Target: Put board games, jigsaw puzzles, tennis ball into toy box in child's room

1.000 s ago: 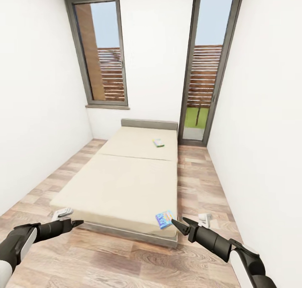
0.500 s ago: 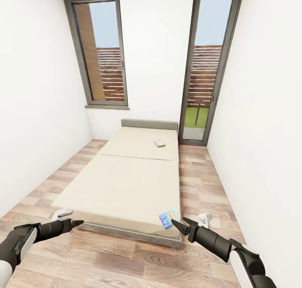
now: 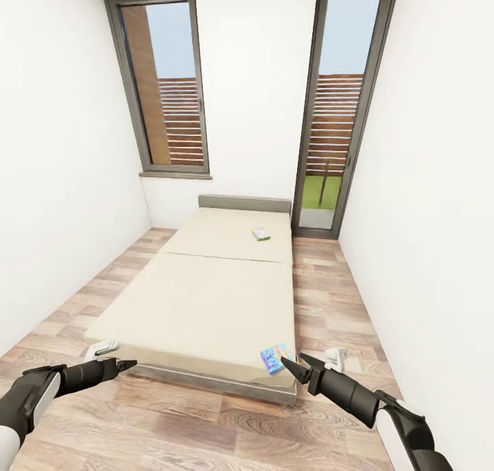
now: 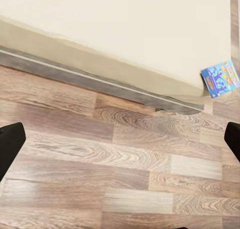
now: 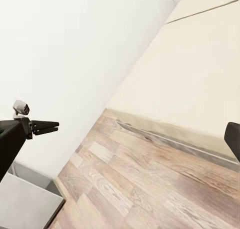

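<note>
The bed lies ahead of me with its beige mattress. A bright blue board game rests on its near right corner, partly over the edge, and also appears in the left wrist view. A white-and-green board game lies near the headboard. My left gripper hovers open over the floor off the bed's near left corner, its fingers wide apart. My right gripper is open just right of the blue game, not touching it. The table, toy box, jigsaw puzzles and tennis ball are out of view.
White walls close in on both sides. Strips of wood-plank floor run along each side of the bed. Two tall dark-framed windows stand in the far wall. My left arm shows in the right wrist view.
The whole view shifted slightly, so the bed's corner and the blue game sit a little further right in the picture. Both arms keep the same pose.
</note>
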